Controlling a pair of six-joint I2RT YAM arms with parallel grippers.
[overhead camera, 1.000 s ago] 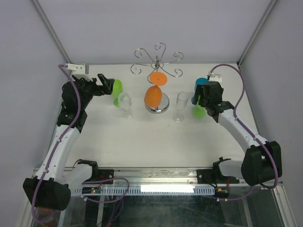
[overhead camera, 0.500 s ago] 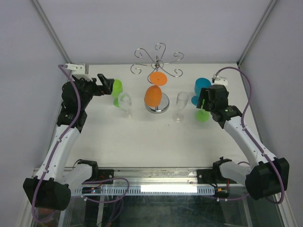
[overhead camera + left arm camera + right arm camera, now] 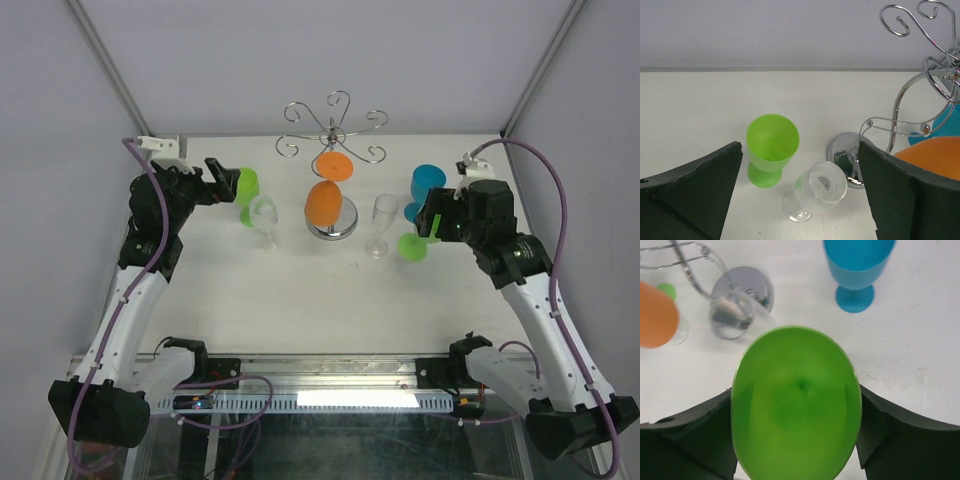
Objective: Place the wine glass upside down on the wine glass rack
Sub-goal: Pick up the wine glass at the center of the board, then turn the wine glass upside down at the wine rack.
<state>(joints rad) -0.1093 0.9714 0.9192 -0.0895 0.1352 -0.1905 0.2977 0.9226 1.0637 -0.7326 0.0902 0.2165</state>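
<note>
- Right gripper (image 3: 796,426) — clamped on a green glass (image 3: 796,390), pinching it from both sides. One round end of the glass faces the wrist camera; I cannot tell whether it is the mouth or the foot.
- From above, that glass shows to the right of the rack (image 3: 332,128) and apart from it, near a clear flute (image 3: 380,225) and a blue glass (image 3: 428,184).
- The rack stands at the back middle of the table (image 3: 300,300), with an orange glass (image 3: 325,203) hanging upside down on it.
- Left gripper (image 3: 799,160) — jaws wide, holding nothing, facing a second green glass (image 3: 772,147) and a clear glass (image 3: 816,192), both standing on the table.
</note>
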